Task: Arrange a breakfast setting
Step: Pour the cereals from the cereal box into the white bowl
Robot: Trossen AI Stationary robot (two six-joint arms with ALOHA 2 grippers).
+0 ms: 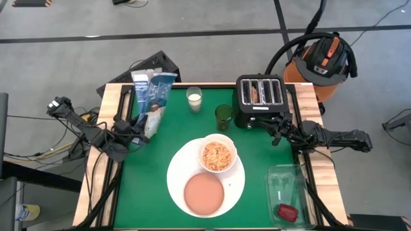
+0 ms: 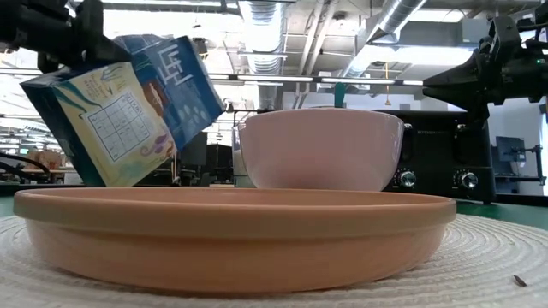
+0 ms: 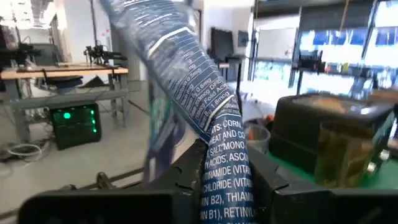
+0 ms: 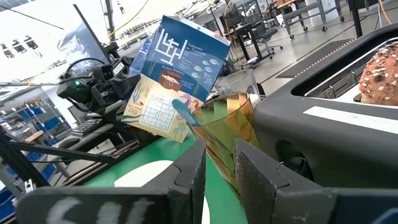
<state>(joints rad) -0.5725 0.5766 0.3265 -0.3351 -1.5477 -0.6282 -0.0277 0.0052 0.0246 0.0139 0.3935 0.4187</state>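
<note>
From the high view I see the green-topped desk [image 1: 144, 192] with the large round white plate [image 1: 175, 174] near its front middle. On that plate sit the smaller white bowl [image 1: 218, 154], filled with tan cereal, and the small salmon-pink plate [image 1: 204, 194], just beside each other. My left claw [image 1: 142, 126] sits at the desk's left edge, clamped on the blue cardboard cereal box [image 1: 151, 96], which leans tilted above the far left corner. A glass of milk [image 1: 194, 99] and a green glass tumbler [image 1: 223, 117] stand near the black four-slot toaster [image 1: 260, 99]. My right claw [image 1: 275, 130] hovers just in front of the toaster. The clear plastic tray [image 1: 289, 186] lies at the front right, with the small dark-red item [image 1: 286, 212] at its near end.

In the low view the pink plate [image 2: 231, 235] fills the foreground, the bowl [image 2: 320, 148] behind it, and the box [image 2: 124, 107] hangs tilted at upper left.

The left wrist view shows my claw's fingers [image 3: 186, 174] pinching the box's narrow printed edge [image 3: 214, 149].

In the right wrist view my own fingers [image 4: 255, 165] stand slightly apart, holding nothing, with the tumbler [image 4: 227, 124] just beyond them, the toaster [image 4: 336, 106] alongside with a seeded bread piece [image 4: 379, 74] in a slot, and the box [image 4: 177, 78] farther off.
</note>
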